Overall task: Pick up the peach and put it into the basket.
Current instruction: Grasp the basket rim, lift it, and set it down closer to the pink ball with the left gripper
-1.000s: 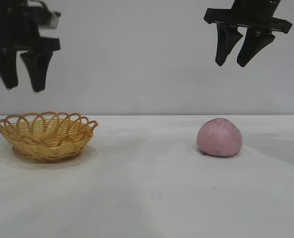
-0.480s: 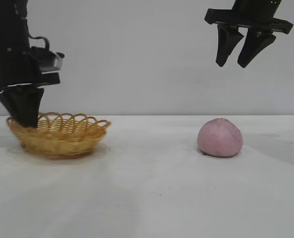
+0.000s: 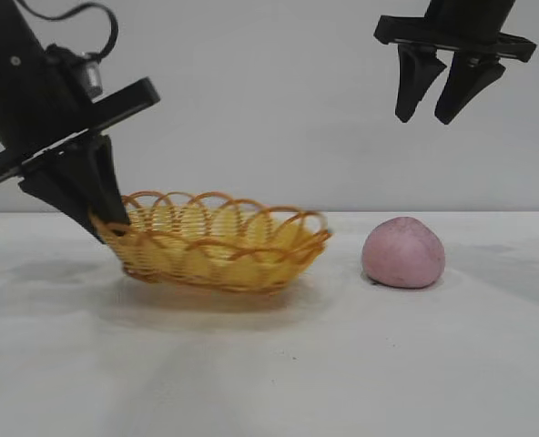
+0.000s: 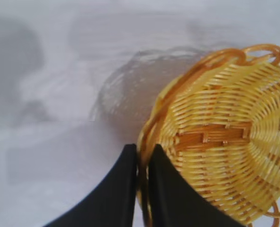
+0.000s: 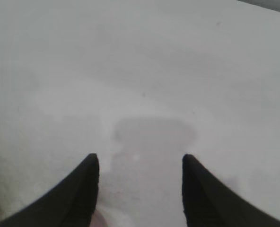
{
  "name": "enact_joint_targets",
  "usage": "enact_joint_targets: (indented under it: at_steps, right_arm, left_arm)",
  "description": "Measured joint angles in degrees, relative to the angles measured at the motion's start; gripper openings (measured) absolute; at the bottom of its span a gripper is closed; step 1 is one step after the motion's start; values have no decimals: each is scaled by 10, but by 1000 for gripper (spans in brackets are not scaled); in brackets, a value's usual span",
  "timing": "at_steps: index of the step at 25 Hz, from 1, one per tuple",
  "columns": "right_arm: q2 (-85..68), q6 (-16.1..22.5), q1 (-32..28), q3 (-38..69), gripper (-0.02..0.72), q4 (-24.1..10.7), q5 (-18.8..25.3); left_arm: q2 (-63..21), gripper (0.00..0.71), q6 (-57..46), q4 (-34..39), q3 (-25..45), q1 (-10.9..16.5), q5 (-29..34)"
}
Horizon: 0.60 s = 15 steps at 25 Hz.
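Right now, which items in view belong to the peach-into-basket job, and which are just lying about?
Part of the job:
- peach, on the table, apart from the basket
- wicker basket, tilted, rim pinched by the left end effector
- right end effector, open, hanging high above the peach

Lying about:
- nothing loose; only the white table

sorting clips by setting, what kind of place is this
Most likely a lab test bench, not a home or shop. A bare white table stands before a plain grey wall, two black arm tools work over it, the left tool and right tool, with only a wicker basket and a peach.
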Motion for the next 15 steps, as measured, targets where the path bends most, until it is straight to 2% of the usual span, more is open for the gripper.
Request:
enact_joint_targets:
  at_steps: [3,13,14,15]
  right_arm:
    - [0,0,0,0,340,0,0]
    - [0,0,0,0,340,0,1]
    - [0,0,0,0,340,0,2]
    - [0,0,0,0,340,0,2]
  left_arm:
    - [0,0,24,-30,10,0,-6]
    - [1,0,34,-50,36,0,-5]
    - [4,68,36,-54,37,0,-3]
    - [4,68,39,-58,37,0,-2]
